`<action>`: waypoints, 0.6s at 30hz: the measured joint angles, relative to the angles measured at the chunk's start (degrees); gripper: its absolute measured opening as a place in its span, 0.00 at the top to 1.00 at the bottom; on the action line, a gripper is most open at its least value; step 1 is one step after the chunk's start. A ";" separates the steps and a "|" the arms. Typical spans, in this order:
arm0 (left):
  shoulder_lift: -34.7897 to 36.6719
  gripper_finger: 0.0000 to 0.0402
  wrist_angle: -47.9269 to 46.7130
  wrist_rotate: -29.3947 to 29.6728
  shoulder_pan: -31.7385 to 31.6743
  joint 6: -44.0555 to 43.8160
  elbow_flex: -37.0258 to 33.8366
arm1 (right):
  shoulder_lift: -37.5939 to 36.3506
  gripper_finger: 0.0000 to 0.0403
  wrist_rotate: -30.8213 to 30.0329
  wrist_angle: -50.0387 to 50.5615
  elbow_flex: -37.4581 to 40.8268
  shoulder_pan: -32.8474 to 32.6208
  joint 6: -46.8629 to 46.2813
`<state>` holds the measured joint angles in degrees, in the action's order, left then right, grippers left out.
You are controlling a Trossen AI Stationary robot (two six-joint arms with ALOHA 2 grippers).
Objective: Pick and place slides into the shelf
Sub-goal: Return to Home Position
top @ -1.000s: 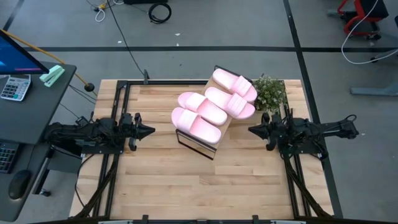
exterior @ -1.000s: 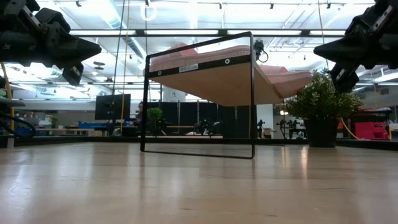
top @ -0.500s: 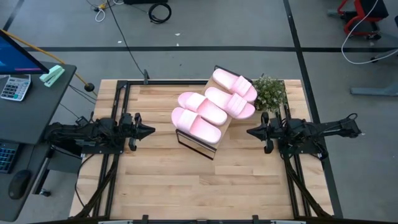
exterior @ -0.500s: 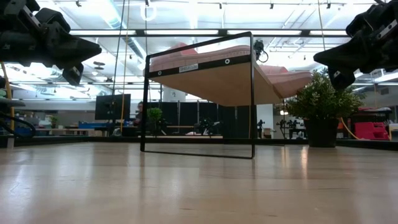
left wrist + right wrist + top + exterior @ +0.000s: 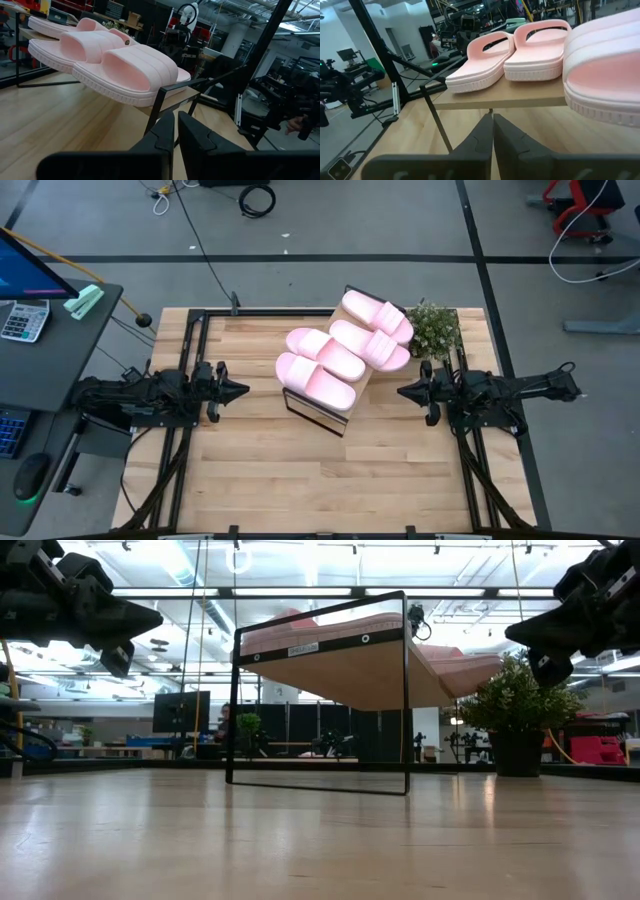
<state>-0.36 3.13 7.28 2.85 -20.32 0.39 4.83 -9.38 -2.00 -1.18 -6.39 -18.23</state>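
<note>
Slides (image 5: 325, 352) of pale pink foam, four alike, each with one wide strap and a thick rounded sole, all lie on the small shelf (image 5: 350, 670) of light wood board on a thin black wire frame. The shelf stands skewed near the middle of the butcher-block bench's (image 5: 300, 480) far edge, and a small green potted plant (image 5: 434, 328) sits just beside it toward the far right corner.

The left gripper (image 5: 240, 390) hangs over the bench's left edge and the right gripper (image 5: 402, 391) over its right edge. Both point inward at the shelf and are well apart from it. Each has its dark fingers drawn together on nothing.

With all the slides placed, I judge that only the retreat to rest is left. It is best done by drawing each arm straight back toward its own edge, fingers kept together and held level. The slide nearest the left arm overhangs the board's corner, and light foam would shift at a slight knock. The wire frame looks easy to tip.

The soles are matte with fine ribbing along their sides, and the straps are smooth and domed. The board is flat and plain, and the bench's joined wood strips carry a soft sheen.
</note>
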 joint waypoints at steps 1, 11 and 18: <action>0.00 0.93 0.01 0.01 0.00 0.00 -0.01 | -0.01 0.95 -0.03 -0.05 -0.05 -0.02 0.02; 0.00 0.90 0.01 -0.01 0.00 0.02 -0.01 | 0.02 0.94 0.06 1.09 -0.19 0.00 5.08; 0.00 0.93 0.01 0.01 0.00 0.01 -0.01 | 0.06 0.94 0.12 1.73 -0.32 0.00 5.83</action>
<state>-0.36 3.14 7.29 2.85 -20.31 0.38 4.89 -9.26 -0.27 -1.50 -6.39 -12.40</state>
